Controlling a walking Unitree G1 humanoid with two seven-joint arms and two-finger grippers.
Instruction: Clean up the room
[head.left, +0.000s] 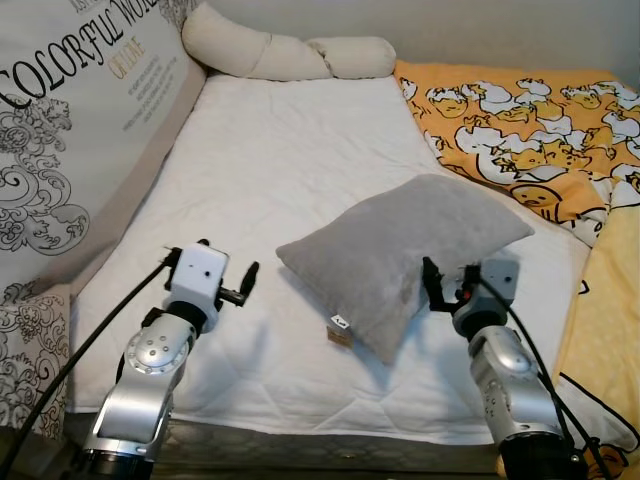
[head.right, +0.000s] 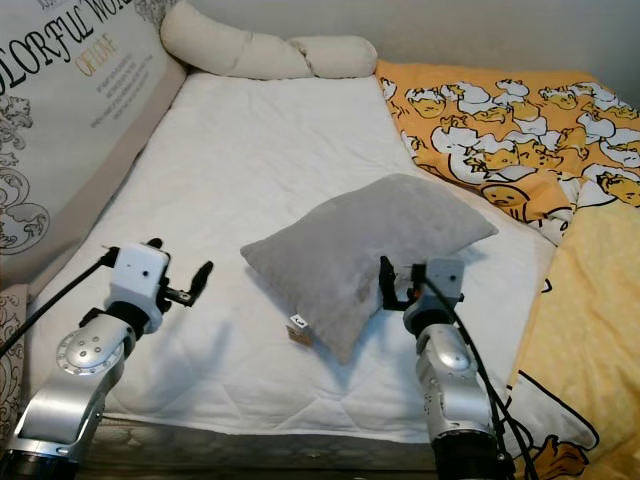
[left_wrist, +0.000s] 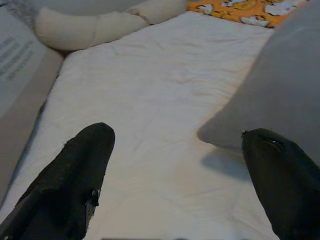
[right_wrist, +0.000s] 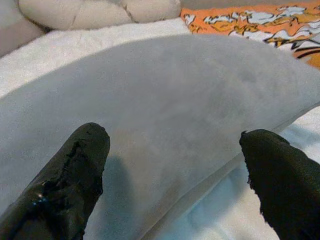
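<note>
1. One grey pillow (head.left: 408, 255) sits near the middle of the bed (head.left: 270, 170), lying on the white quilted mattress cover, its near corner pointing toward the robot, a small tag (head.left: 340, 323) showing at that corner.
2. Right claw (head.left: 448, 287) is right up at the pillow's near right edge, fingers spread wide, one finger (right_wrist: 75, 180) over the grey fabric and the other off past the edge.
3. Left claw (head.left: 246, 283) hovers above the bare cover just left of the pillow, fingers apart and holding nothing.
4. A long cream bolster (head.left: 280, 52) lies across the head of the bed.
5. An orange duck-print blanket (head.left: 530, 130) is bunched along the right side.
6. A printed cushion (head.left: 70, 120) with lettering leans up on the left.
</note>
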